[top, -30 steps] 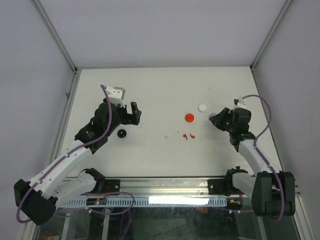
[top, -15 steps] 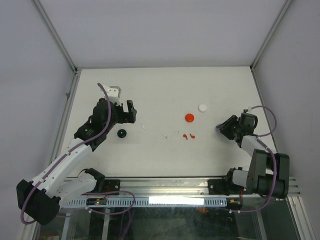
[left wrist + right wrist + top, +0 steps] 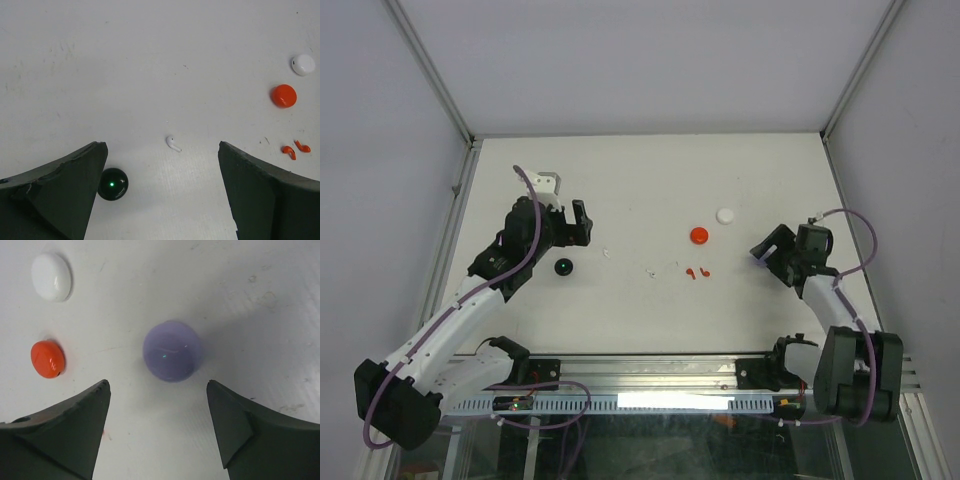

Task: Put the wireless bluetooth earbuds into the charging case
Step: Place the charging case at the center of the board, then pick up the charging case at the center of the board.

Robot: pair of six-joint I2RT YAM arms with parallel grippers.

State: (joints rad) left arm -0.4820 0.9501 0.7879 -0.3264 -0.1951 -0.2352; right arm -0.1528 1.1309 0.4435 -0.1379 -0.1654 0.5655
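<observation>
A white earbud (image 3: 173, 144) lies on the table just ahead of my open left gripper (image 3: 161, 150), which holds nothing. A closed black round case (image 3: 112, 183) with a green light sits by its left finger. Two red earbuds (image 3: 288, 151) lie to the right, also seen from above as red earbuds (image 3: 697, 272). My right gripper (image 3: 157, 384) is open, and a closed lavender case (image 3: 172, 351) rests on the table just beyond its fingertips, untouched. From above, the left gripper (image 3: 582, 222) is at left and the right gripper (image 3: 767, 246) at right.
A closed red case (image 3: 699, 235) and a closed white case (image 3: 725, 215) sit at centre right. Two tiny pale earbuds (image 3: 650, 271) lie left of the red pair. The table's raised frame runs along the left and right edges.
The right gripper has opened and let go of the lavender case, and its arm has drawn back toward the near right. The left arm has shifted slightly to the left.
</observation>
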